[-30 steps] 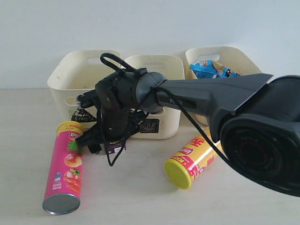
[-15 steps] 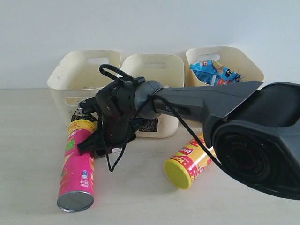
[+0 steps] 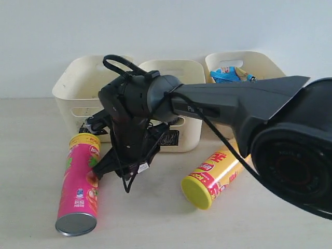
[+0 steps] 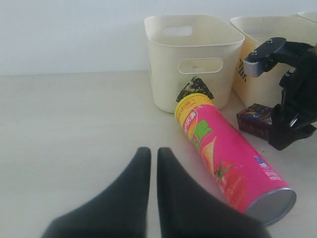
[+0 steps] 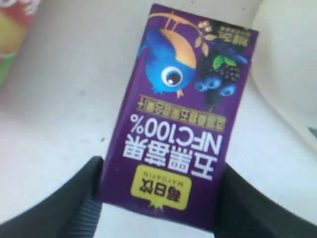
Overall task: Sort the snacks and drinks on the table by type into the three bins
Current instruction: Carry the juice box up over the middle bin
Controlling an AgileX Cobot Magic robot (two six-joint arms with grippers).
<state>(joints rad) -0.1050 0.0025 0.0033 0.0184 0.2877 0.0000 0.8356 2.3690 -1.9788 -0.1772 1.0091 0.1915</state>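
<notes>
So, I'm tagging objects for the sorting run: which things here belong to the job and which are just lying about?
Part of the job: pink chip can, yellow chip can, purple juice carton, blue snack bag, left bin, middle bin, right bin, table.
Just lying about: nothing loose that shows; only the wall behind.

A plain, pale bluish-white wall (image 3: 166,26) stands behind the far edge of the scene, smooth and evenly lit.
</notes>
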